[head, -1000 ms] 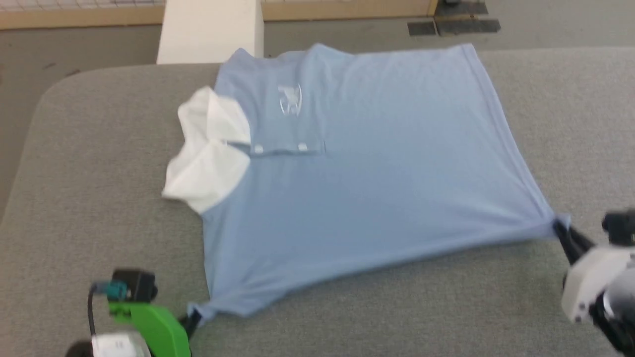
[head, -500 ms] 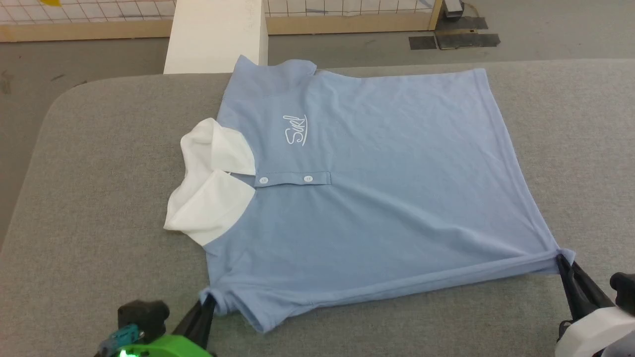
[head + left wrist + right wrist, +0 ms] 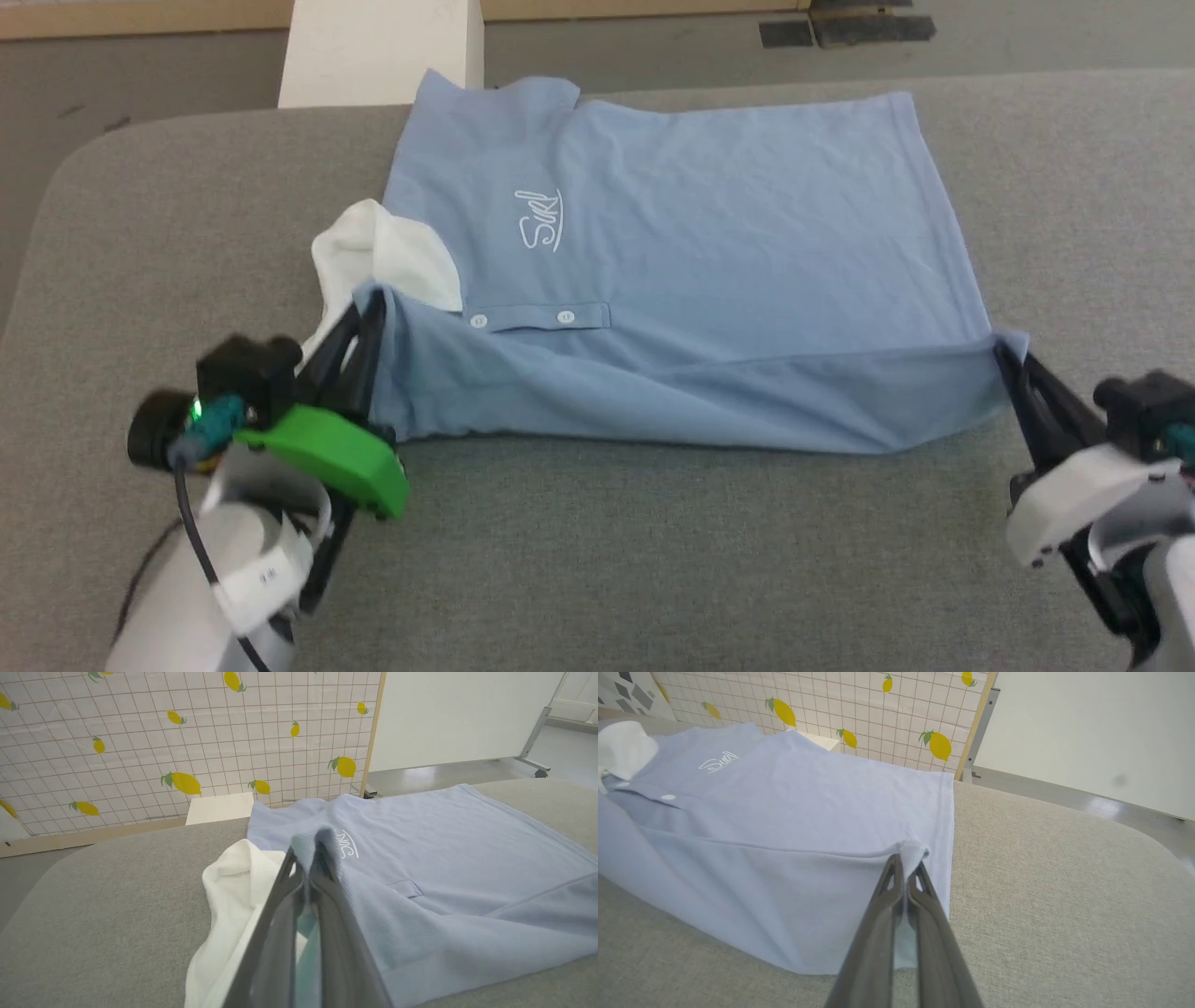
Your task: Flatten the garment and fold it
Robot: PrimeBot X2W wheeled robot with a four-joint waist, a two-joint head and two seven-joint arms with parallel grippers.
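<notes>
Left gripper (image 3: 372,303) is clamped on a blue corner of the garment (image 3: 700,205), on the near side of the logo (image 3: 539,219) and touching the white collar (image 3: 373,247). Right gripper (image 3: 1006,353) is pinched on the hem corner, well to the right of the logo. Each holds one end of the same long edge, which sags between them. The edge stands raised off the table (image 3: 653,560), with a band of cloth hanging from it down to the surface.

The rest of the garment lies flat on the table, chest up, from the logo out to the far side. That flat part seems to serve as an anchor, so the raised half can be laid over it. Judging from this, flattening is largely done and the first fold is under way. The likely next move is laying both corners down together, short of the logo. Uneven travel could skew the crease.
</notes>
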